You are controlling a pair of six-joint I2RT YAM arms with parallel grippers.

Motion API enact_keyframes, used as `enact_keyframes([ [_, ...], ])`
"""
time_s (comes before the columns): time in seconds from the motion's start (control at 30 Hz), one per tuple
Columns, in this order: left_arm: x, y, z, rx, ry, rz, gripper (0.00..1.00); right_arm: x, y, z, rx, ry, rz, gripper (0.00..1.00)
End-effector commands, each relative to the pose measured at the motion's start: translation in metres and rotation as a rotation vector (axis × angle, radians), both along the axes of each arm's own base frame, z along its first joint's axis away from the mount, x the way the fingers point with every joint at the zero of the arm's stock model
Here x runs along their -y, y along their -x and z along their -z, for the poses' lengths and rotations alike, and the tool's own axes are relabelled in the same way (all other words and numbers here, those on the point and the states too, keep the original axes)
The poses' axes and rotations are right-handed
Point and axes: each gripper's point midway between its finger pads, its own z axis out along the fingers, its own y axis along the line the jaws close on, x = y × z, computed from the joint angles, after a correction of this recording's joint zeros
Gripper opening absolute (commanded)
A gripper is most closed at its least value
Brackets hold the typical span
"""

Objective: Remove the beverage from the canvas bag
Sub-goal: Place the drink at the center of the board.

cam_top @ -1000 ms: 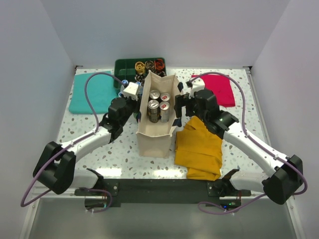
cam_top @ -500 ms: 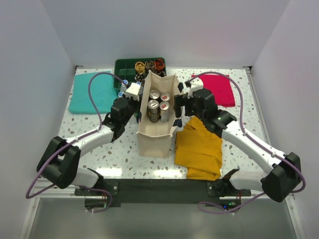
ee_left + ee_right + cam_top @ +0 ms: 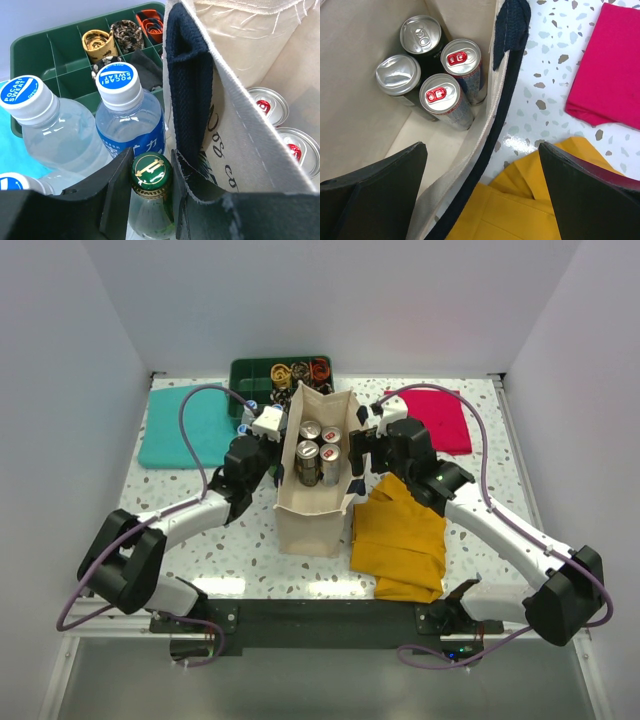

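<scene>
Left of the canvas bag (image 3: pixel 312 515), your left end effector (image 3: pixel 151 192) grips a green-capped bottle (image 3: pixel 151 172) narrowly, while your right end effector (image 3: pixel 481 150) straddles its right wall, wide.

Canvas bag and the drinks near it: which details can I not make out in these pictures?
- Labels of the four cans: right wrist and top views show mostly lids; the walls of the canvas bag hide the sides.
- Print on the bag: left wrist view, steep angle, only a few letters show.
- Third bottle: left wrist view, only a cap sliver at the left edge.
- Tray contents: top view, too small.
</scene>
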Motion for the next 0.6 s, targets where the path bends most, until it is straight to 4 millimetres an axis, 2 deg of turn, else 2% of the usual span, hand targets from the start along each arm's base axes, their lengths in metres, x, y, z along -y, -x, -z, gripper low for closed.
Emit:
enact_keyframes([
  [0.0,-0.0002,-0.0116,-0.0726,0.225,0.126,-0.029,0.11,0.0005,-0.0101,-0.0253,0.071,-0.02,0.023,0.98],
  [0.13,0.0004,-0.0113,-0.0693,0.213,0.13,-0.028,0.15,0.0022,-0.009,-0.0253,0.073,-0.014,0.024,0.98],
  [0.2,0.0003,-0.0113,-0.0672,0.206,0.131,-0.03,0.23,0.003,-0.008,-0.0262,0.077,-0.012,0.024,0.98],
  [0.37,0.0016,-0.0101,-0.0672,0.198,0.137,-0.022,0.36,0.0049,-0.0061,-0.0285,0.084,-0.014,0.024,0.98],
  [0.57,-0.0001,-0.0086,-0.0708,0.199,0.146,-0.029,0.62,0.0089,-0.0061,-0.0303,0.096,-0.016,0.044,0.98],
])
